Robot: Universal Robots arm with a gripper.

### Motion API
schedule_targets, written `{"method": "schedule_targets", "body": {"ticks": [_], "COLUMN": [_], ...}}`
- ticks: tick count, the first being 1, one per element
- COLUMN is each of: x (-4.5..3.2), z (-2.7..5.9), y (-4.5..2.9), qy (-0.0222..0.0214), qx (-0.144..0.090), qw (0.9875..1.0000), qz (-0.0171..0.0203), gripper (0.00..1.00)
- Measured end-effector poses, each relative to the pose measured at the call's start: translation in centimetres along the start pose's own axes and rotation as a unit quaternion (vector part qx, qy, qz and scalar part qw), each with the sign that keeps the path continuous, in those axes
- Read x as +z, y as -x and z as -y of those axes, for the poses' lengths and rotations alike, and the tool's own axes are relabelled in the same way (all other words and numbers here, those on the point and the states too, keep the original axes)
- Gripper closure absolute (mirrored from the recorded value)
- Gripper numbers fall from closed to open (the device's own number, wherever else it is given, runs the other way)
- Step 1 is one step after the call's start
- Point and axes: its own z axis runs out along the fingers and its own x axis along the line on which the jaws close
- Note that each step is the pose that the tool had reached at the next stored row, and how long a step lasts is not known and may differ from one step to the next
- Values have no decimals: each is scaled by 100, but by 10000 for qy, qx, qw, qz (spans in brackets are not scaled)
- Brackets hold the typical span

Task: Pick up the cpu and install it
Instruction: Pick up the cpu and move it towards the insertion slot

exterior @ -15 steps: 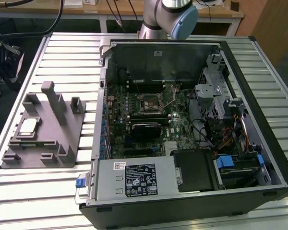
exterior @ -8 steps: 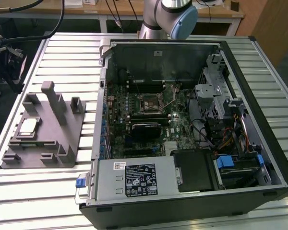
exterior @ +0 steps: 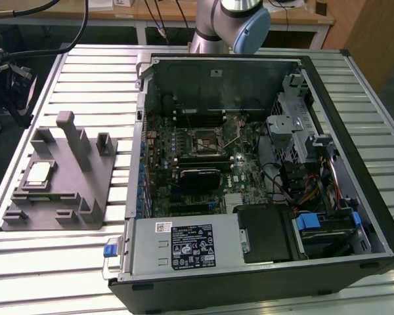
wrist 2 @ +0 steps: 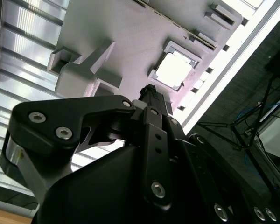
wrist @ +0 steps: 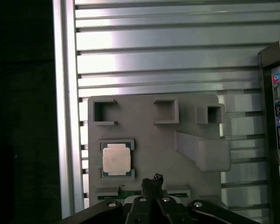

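Observation:
The cpu (exterior: 39, 172), a small pale silvery square chip, lies flat in a recess of the grey plastic block fixture (exterior: 72, 177) on the exterior view's left. Both wrist views look down on the cpu (wrist: 116, 158) (wrist 2: 174, 71) in its recess on the fixture (wrist: 149, 121) (wrist 2: 126, 37). My gripper (wrist: 152, 178) (wrist 2: 148, 90) hangs well above the fixture, beside the chip rather than over it. Its dark fingertips are pressed together with nothing between them. The dark metal-framed socket (exterior: 203, 141) sits on the motherboard (exterior: 159, 157) inside the open computer case.
The open computer case (exterior: 354, 131) lies on the slatted aluminium table (exterior: 98, 72), with a power supply (exterior: 184, 246) at its front and drive cage and cables on the exterior view's right. The arm's base (exterior: 230, 23) rises behind the case. One tall post sticks up from the fixture.

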Motion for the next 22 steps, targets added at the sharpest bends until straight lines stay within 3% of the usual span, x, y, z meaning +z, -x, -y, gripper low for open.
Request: {"method": "schedule_targets", "body": {"ticks": [5, 12, 19, 22], "x": [2, 31, 138, 190], "z": [0, 9, 14, 20], "y": [-2, -104, -120, -164], "qy": [1, 0, -1, -2], "qx": [0, 0, 1, 2], "qw": [10000, 10000, 10000, 10000], "qz": [1, 0, -14, -19], "gripper": [89, 89, 89, 89]}}
